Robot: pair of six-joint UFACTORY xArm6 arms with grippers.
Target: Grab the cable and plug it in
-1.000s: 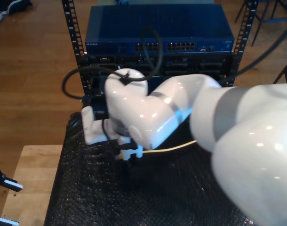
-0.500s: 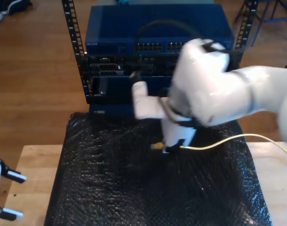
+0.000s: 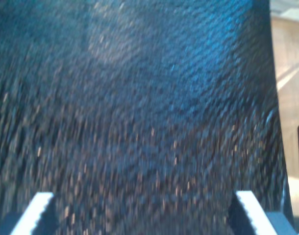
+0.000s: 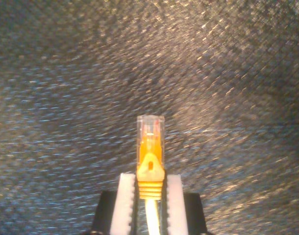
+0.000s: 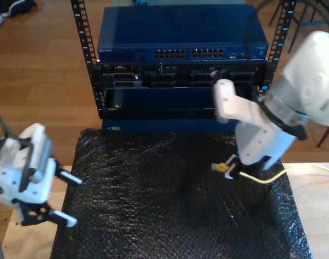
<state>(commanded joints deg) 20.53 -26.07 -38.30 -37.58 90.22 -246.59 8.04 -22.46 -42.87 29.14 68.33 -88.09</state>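
Note:
The cable's clear plug [image 4: 150, 128] with its orange-yellow boot [image 4: 150, 172] sticks out from between the white fingers [image 4: 126, 201] of my second gripper [image 4: 150, 198], which is shut on it. In the exterior view my second gripper [image 5: 232, 168] hangs just above the black mat [image 5: 153, 205] at the exterior view's right. The plug [image 5: 218, 168] points toward that view's left, and the pale yellow cable [image 5: 261, 179] trails off to its right. My first gripper [image 5: 73, 198] stands open over the mat's edge at the exterior view's left, nothing between its fingertips [image 3: 39, 208].
Behind the mat stands a rack with a blue network switch [image 5: 180, 32] whose row of ports [image 5: 189, 54] faces the mat. More rack units [image 5: 153, 78] sit below it. The mat lies on a pale wooden table [image 5: 38, 178]. Wooden floor surrounds it.
My second gripper has swung from the mat's middle to the exterior view's right, carrying the plug. My first gripper has come further into view at the exterior view's left.

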